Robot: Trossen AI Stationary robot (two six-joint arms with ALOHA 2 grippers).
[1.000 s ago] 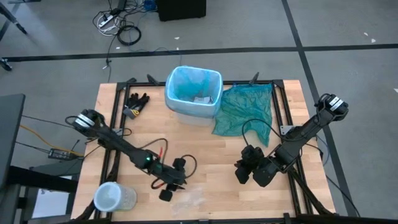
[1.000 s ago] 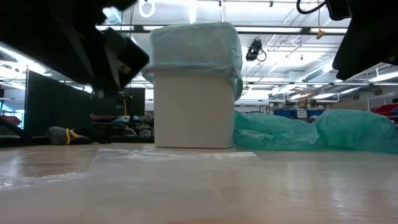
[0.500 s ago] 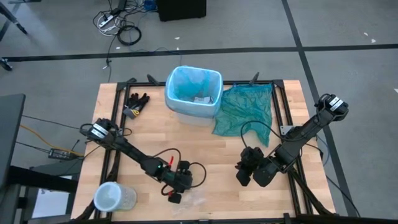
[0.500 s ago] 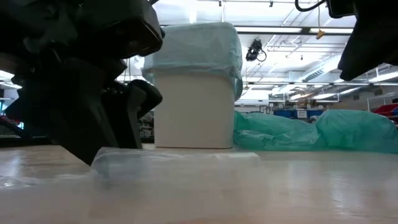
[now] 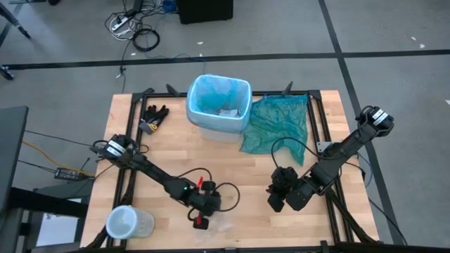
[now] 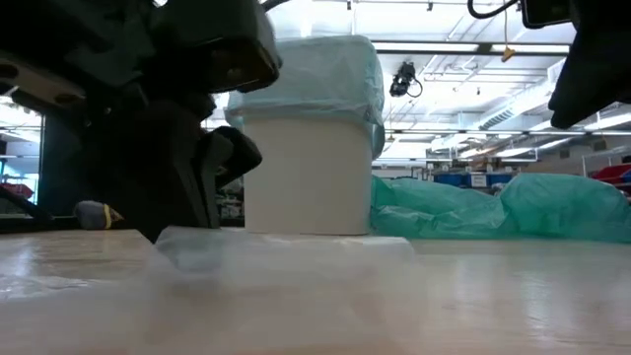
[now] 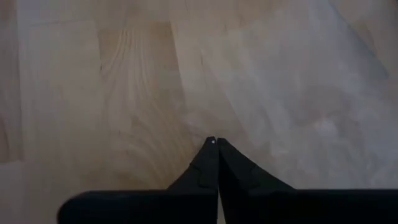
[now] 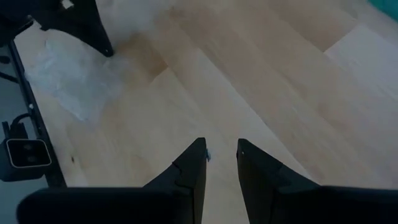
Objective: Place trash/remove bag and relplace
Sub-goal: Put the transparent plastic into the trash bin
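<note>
A white bin stands at the table's far edge, lined with the light blue bag. Some trash lies inside it. A piece of clear plastic film lies on the wood near the front edge. My left gripper is shut and points down at the left end of that film. My right gripper hangs over bare wood at the near right. Its fingers are a little apart, with nothing between them. My left gripper comes from above, its shut fingertips down at the table by the edge of the clear film. Whether any film is caught between the fingers I cannot tell. The film's left end is bunched up off the wood.
A darker teal plastic bag lies spread to the right of the bin. Black gloves lie to the bin's left. A round translucent container stands at the near left corner. Bare wood lies between the two grippers.
My left gripper has gone toward the table's right and near edges and down to the wood at the clear film's end. The film's left end has puckered up.
</note>
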